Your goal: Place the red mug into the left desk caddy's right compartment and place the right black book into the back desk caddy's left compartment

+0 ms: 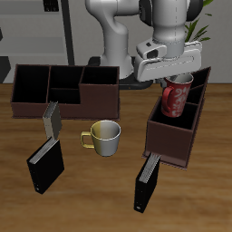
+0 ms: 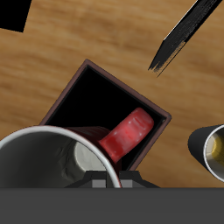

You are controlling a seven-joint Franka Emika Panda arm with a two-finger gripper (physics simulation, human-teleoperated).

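Observation:
My gripper (image 1: 172,77) is shut on the rim of the red mug (image 1: 178,96) and holds it over the left desk caddy (image 1: 172,136), partly lowered between its walls. In the wrist view the mug's grey inside (image 2: 44,175) and red handle (image 2: 128,136) hang over a dark open compartment (image 2: 96,92), close under my gripper (image 2: 105,182). The right black book (image 1: 45,165) stands on the table in front of the back desk caddy (image 1: 63,86), far from my gripper.
A second black book (image 1: 145,186) (image 2: 184,35) stands near the table's front edge, in front of the left caddy. A white mug with a yellow handle (image 1: 104,136) (image 2: 210,144) stands between the two caddies. A potted plant (image 1: 198,34) stands behind my arm.

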